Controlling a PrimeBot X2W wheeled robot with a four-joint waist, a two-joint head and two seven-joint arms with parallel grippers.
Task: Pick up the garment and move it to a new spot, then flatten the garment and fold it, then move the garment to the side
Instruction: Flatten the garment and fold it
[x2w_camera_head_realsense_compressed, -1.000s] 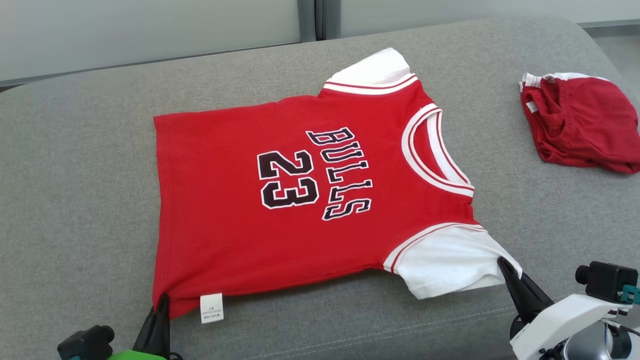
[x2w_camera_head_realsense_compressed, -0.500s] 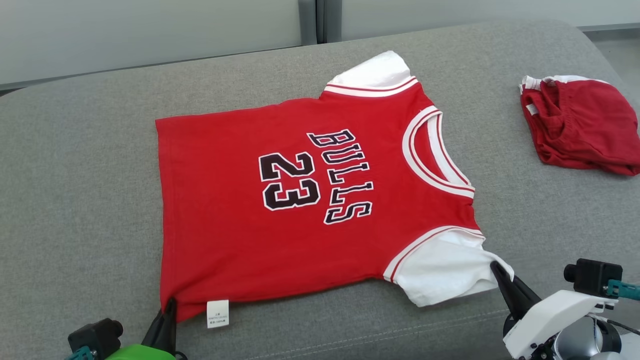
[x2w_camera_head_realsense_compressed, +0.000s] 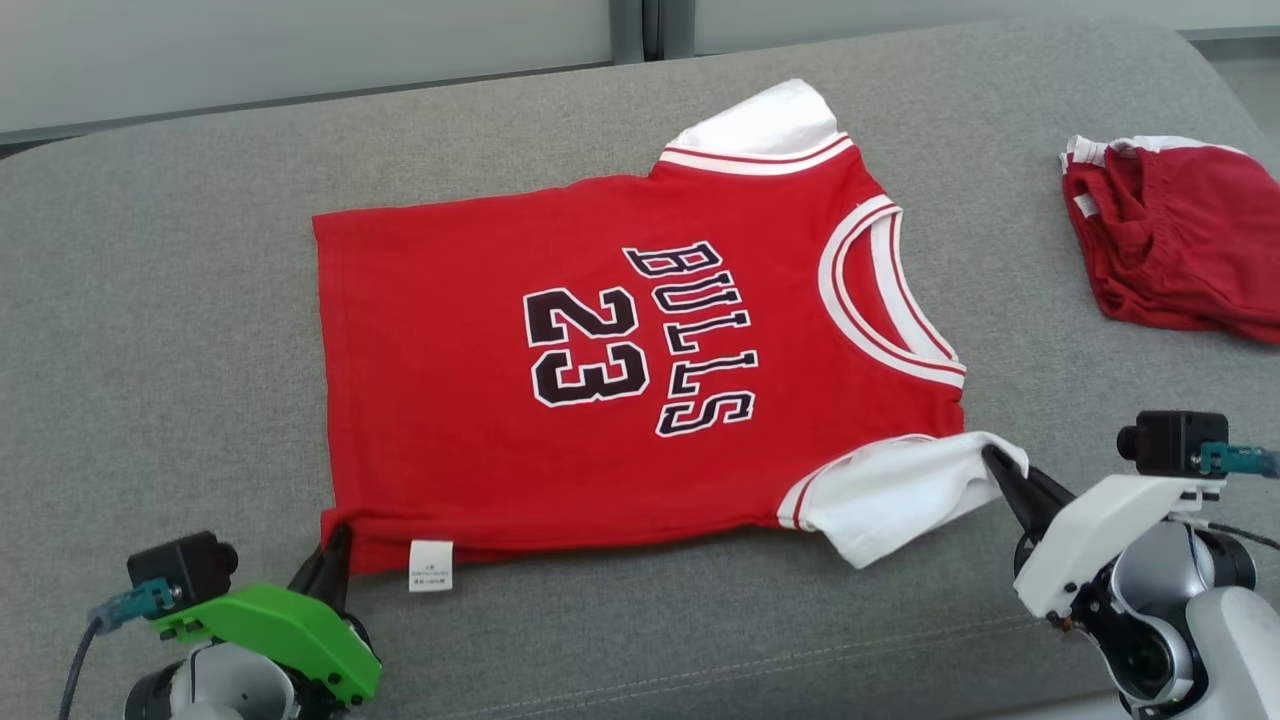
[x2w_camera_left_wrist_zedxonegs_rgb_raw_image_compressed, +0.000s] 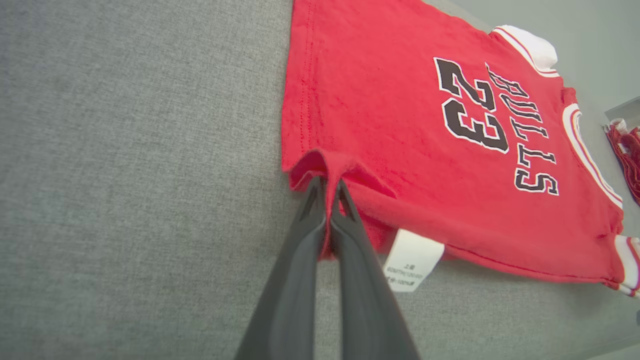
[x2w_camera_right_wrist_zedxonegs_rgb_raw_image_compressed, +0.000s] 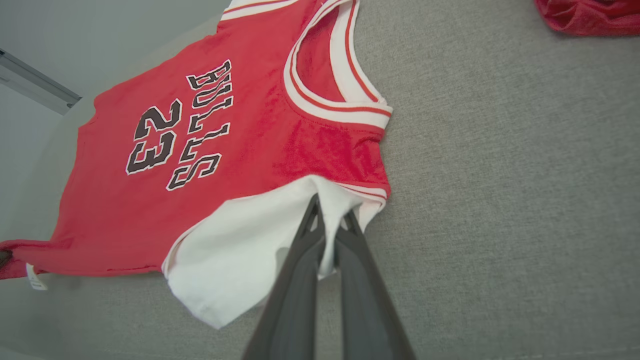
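The garment is a red jersey with white sleeves and black "BULLS 23" lettering, spread face up on the grey couch cushion. My left gripper is shut on the near hem corner of the garment, which bunches up between its fingers. My right gripper is shut on the near white sleeve, lifting its edge slightly. A white care label hangs from the hem next to the left gripper.
Another red garment with white trim lies crumpled at the cushion's far right. The cushion runs on below both grippers. A pale wall panel stands behind the cushion.
Both grippers have carried the garment's near edge away from the front of the cushion, folding hem corner and sleeve slightly over. The camera has also shifted.
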